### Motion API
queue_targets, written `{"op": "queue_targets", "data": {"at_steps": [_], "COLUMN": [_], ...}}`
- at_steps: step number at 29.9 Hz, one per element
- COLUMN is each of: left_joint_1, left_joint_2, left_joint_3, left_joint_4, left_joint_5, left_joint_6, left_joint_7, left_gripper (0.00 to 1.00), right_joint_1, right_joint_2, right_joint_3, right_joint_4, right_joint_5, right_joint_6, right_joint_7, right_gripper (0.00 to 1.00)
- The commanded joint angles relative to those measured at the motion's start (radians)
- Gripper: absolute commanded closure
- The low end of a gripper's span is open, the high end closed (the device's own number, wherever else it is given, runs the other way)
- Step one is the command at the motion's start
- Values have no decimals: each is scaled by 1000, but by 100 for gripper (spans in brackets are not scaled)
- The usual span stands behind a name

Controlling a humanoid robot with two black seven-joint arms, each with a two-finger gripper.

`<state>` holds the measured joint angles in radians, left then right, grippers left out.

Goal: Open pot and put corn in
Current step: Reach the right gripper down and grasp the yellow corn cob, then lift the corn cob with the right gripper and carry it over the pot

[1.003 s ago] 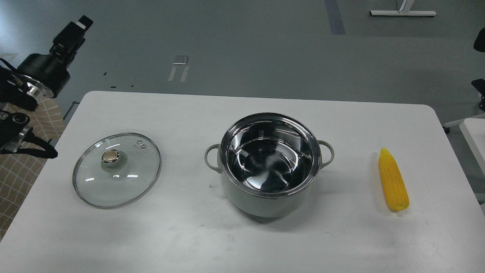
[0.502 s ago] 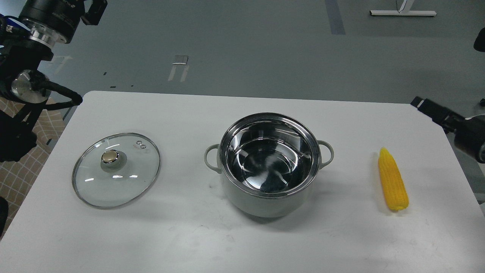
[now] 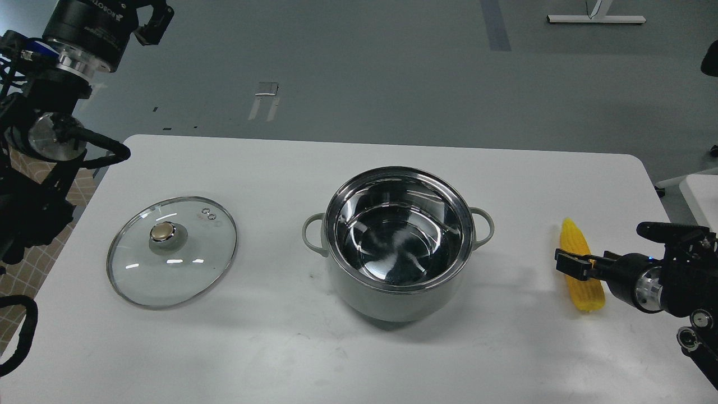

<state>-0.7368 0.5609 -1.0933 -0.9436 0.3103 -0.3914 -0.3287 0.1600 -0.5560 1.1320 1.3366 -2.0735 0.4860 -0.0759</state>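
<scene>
The pot (image 3: 399, 292) stands open in the middle of the white table, its steel inside empty. The glass lid (image 3: 171, 251) with a gold knob lies flat to its left. The yellow corn (image 3: 572, 239) lies on the table at the right, tip pointing away. My right gripper (image 3: 599, 246) comes in from the right edge. It looks open, with one finger (image 3: 578, 263) across the middle of the corn and the other further right. My left gripper (image 3: 150, 22) is raised at the top left, far from the table, cut by the frame edge.
My left arm's thick joints and cables (image 3: 50, 134) hang over the table's left edge. The table's right edge (image 3: 659, 196) is well to the right of the corn. A second white table corner (image 3: 704, 193) shows at far right.
My right arm has come down and left from the table's far right corner to the corn. My left arm has risen from beside the table to the top left.
</scene>
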Motion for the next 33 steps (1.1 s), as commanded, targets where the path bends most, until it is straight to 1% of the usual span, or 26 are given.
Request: {"op": "queue_targets", "data": {"at_steps": [1, 3, 4, 5, 6, 7, 8, 10, 12, 13, 14, 15, 16, 17, 19, 21, 24, 25, 27, 29, 30, 33], "left_joint_1": [4, 4, 4, 2, 2, 1, 0, 0, 0, 0, 0, 2, 2, 2, 2, 2, 2, 2, 0, 0, 0, 0], "left_joint_2": [-4, -7, -9, -9, -9, -10, -10, -12, -15, -13, -13, -13, -13, -12, -12, -12, -12, -12, -12, -12, -13, -13], "left_joint_3": [-2, -2, 0, 1, 3, 3, 3, 3, 6, 9, 9, 10, 10, 10, 10, 10, 7, 6, 4, 9, 12, 15], "left_joint_4": [-1, -1, -1, -1, -1, -1, -1, -1, -1, -1, -1, -1, -1, -1, -1, -1, -1, -1, -1, 0, 0, 0], "left_joint_5": [3, 4, 4, 9, 10, 10, 10, 10, 10, 10, 10, 12, 10, 10, 10, 9, 7, 3, 1, 1, 3, 4], "left_joint_6": [0, 0, 0, 2, 2, 2, 2, 3, 6, 6, 6, 9, 11, 13, 14, 16, 16, 14, 16, 16, 16, 16], "left_joint_7": [2, 2, 2, 2, 2, 2, 2, 2, 2, 2, 2, 2, 2, 2, 3, 3, 2, 2, 2, 3, 3, 3], "left_gripper": [3, 3, 3, 3, 3, 3, 3, 3, 3, 3, 3, 3, 3, 3, 3, 3, 2, 2, 2, 2, 2, 2], "right_joint_1": [-11, -13, -16, -17, -17, -17, -17, -17, -16, -14, -14, -13, -11, -10, -11, -10, 4, 22, 41, 67, 82, 131], "right_joint_2": [11, 27, 31, 37, 39, 44, 44, 48, 48, 48, 48, 42, 35, 33, 36, 47, 65, 86, 117, 177, 214, 246], "right_joint_3": [0, 0, 2, 2, 2, 3, 3, 5, 8, 12, 12, 20, 37, 52, 139, 178, 235, 238, 238, 227, 209, 105], "right_joint_4": [-8, -10, -11, -10, -10, -10, -10, -10, -10, -5, -5, 6, 15, 21, 45, 64, 165, 215, 265, 329, 358, 385], "right_joint_5": [-8, -8, -8, -8, -8, -7, -7, -7, -7, -2, -2, 1, 4, 4, 9, 10, 15, 33, 61, 85, 87, 85], "right_joint_6": [-9, -10, -11, -11, -11, -14, -14, -21, -26, -29, -29, -32, -47, -59, -104, -121, -133, -133, -132, -124, -121, -119], "right_joint_7": [-1, -8, -22, -34, -38, -38, -38, -41, -41, -41, -41, -39, -39, -39, -30, -28, -24, -22, -22, -24, -24, -24], "right_gripper": [5, 14, 26, 41, 47, 58, 58, 79, 85, 92, 92, 98, 100, 100, 100, 100, 100, 100, 100, 100, 100, 100]}}
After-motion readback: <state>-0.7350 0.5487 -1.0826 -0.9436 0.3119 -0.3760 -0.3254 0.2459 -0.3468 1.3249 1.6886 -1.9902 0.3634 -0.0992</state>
